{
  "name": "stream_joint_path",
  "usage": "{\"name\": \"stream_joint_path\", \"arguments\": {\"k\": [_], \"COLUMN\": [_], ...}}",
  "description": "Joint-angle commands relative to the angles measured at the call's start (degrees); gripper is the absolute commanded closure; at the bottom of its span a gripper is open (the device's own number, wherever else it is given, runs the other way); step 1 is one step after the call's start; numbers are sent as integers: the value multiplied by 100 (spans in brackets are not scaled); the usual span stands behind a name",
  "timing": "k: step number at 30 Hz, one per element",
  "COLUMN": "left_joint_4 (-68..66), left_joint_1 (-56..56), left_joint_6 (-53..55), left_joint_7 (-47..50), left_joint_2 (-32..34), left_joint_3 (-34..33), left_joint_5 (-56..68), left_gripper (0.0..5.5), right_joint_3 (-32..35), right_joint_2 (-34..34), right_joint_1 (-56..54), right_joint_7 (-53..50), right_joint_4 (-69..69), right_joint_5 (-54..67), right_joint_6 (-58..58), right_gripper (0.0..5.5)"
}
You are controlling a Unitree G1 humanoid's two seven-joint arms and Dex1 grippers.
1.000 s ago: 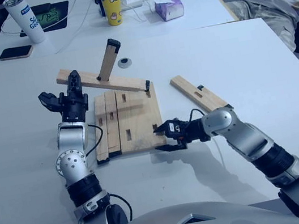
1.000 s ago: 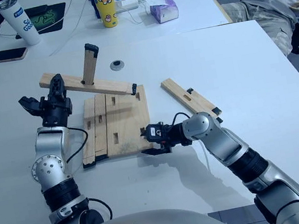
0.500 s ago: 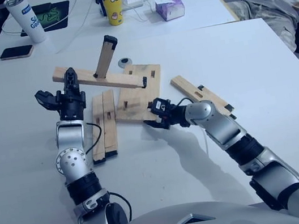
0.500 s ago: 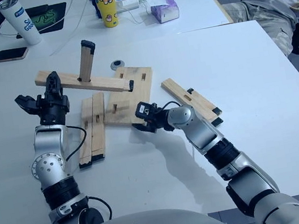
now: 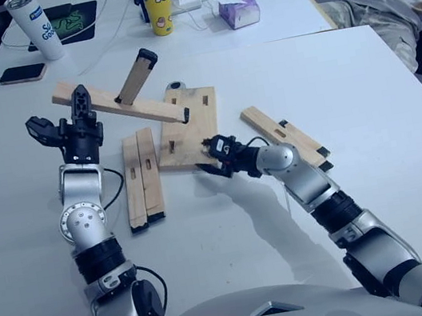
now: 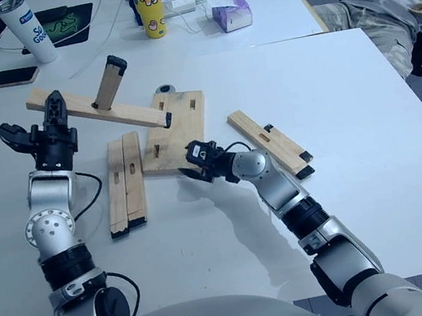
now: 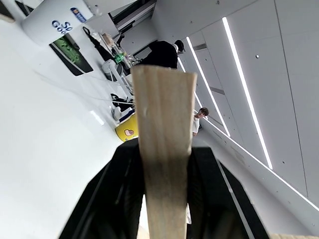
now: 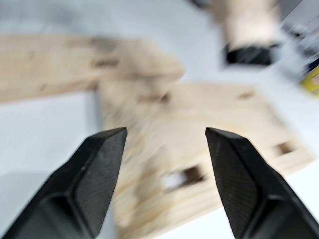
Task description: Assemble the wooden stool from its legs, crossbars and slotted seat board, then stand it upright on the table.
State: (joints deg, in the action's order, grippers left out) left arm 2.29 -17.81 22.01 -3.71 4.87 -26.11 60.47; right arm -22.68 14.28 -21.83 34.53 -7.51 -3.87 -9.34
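Observation:
My left gripper (image 5: 79,121) is shut on one end of a long wooden crossbar (image 5: 117,102), held above the table at the left; the bar (image 7: 164,124) sits between the black fingers. A leg with a black cap (image 5: 137,73) sticks up at a slant from the bar's middle. The slotted seat board (image 5: 188,117) lies flat at the table's centre. My right gripper (image 5: 212,152) is at the board's near edge, open (image 8: 165,130), with the board ahead of the fingers. Two narrow slats (image 5: 141,174) lie side by side left of the board. Another slotted piece (image 5: 282,134) lies to the right.
At the back stand a white tumbler (image 5: 35,25), a phone (image 5: 22,74), a yellow cup (image 5: 158,8) and a tissue pack (image 5: 238,9). A small round fitting (image 5: 175,86) peeks out behind the seat board. The near half of the table is bare white surface.
The seat board has slid away from me and from the two slats, with my right gripper following its near edge. My left gripper has carried the crossbar with its leg farther left.

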Motion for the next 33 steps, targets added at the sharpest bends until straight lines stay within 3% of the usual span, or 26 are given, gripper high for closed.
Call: {"name": "stream_joint_path", "arguments": {"k": [1,15,33], "left_joint_4": [68,1413,1218], "left_joint_1": [-105,823,967], "left_joint_6": [131,507,363], "left_joint_7": [-99,716,348], "left_joint_2": [200,217,477], "left_joint_3": [-44,-83,276], "left_joint_5": [42,128,-929], "left_gripper": [446,446,446], "right_joint_3": [204,1175,1039], "right_joint_2": [-69,181,93], "right_joint_1": [-6,683,1053], "right_joint_7": [-211,-755,-944], "right_joint_4": [288,883,1167], "right_joint_5": [-27,139,90], "right_joint_6": [105,-391,-502], "right_gripper": [258,258,258]}}
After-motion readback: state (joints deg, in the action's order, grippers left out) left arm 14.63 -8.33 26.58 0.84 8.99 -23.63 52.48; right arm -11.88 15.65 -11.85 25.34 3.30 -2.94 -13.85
